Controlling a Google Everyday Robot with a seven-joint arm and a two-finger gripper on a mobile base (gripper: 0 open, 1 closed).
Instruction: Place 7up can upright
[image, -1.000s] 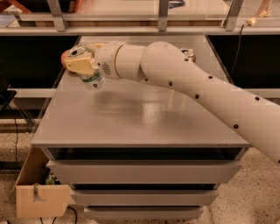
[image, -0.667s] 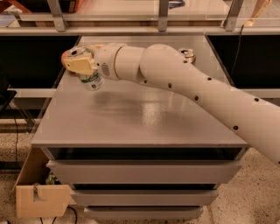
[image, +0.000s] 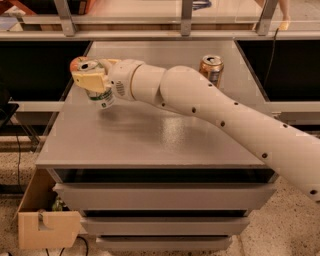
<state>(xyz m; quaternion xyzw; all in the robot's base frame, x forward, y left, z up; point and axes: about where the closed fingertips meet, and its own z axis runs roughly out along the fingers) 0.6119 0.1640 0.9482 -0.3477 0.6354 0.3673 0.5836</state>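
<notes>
While the gripper (image: 90, 81) hangs over the far-left corner of the counter (image: 165, 135), its fingers are clamped on the 7up can (image: 102, 97), which leans with its base seemingly just off the surface. Released at this tilt, it could topple and roll off the nearby left edge.

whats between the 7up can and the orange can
Only the robot's own white arm crosses between the 7up can, held in the gripper over the table's left side, and the orange can; no other objects, in the camera view.
</notes>
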